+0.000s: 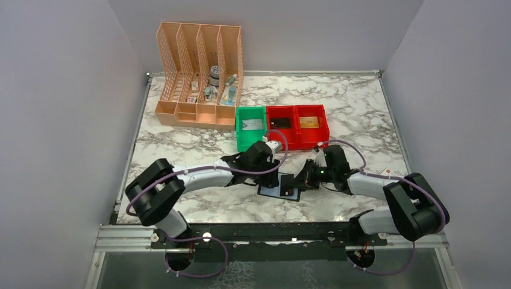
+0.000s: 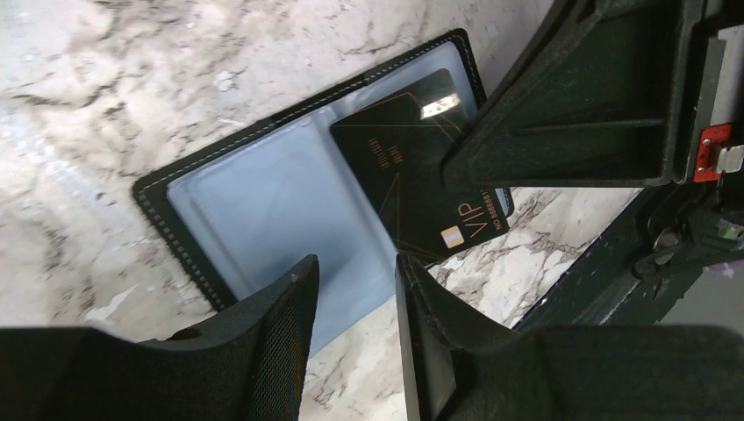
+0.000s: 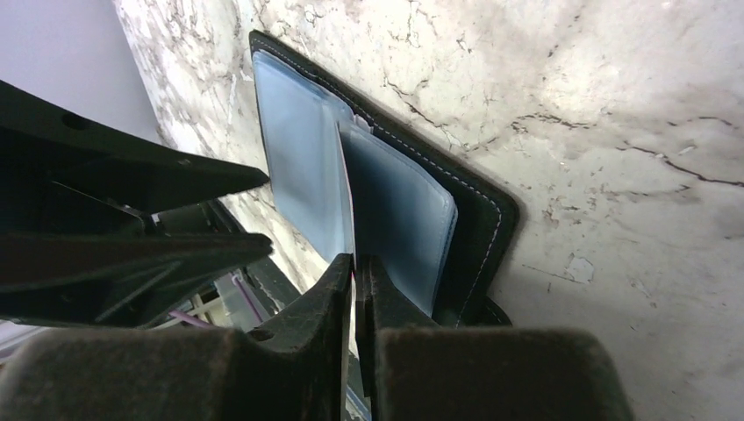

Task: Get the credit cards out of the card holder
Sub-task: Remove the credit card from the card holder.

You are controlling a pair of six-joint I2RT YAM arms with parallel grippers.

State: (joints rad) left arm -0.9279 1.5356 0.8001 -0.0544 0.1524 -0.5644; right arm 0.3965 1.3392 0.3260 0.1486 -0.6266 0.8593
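While the left arm and right arm are stretching low over the marble table toward each other, the left gripper is hovering with jaws spread and nothing between them. The open card holder is lying just beyond their tips. The right gripper is pinching a black card, which is slanting across the holder. Whether its far end is sitting in a pocket is hard to tell.

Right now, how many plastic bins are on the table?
3. The green bin stands just right of the peach organizer. The middle red bin is beside it and the right red bin is beyond that, all in one row. None appears hidden.
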